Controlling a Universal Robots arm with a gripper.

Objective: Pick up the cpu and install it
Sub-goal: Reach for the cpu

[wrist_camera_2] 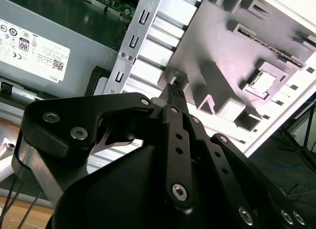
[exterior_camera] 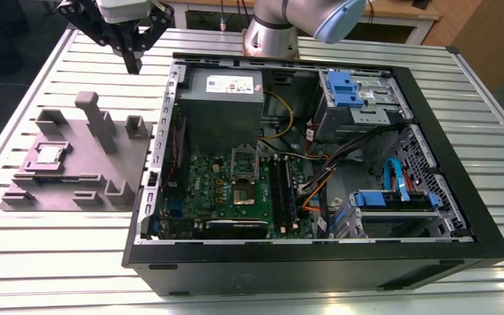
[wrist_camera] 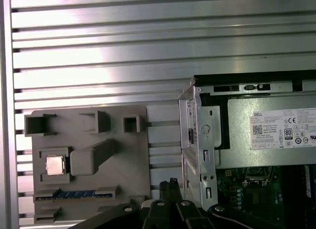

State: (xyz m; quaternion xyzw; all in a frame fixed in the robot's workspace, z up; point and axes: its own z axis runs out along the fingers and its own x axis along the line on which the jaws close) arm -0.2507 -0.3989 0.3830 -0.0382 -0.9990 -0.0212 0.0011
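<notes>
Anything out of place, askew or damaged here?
Nothing stands out. The cpu lies flat in its recess on the grey fixture, and the pincer hangs empty over the table beside the case.

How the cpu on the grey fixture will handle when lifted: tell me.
Probably stiff: the cpu is a flat, metal-topped square. Likely light, being far smaller than the grey fixture it sits in. Its shiny top may be slippery, and lying flat it should not roll.
</notes>
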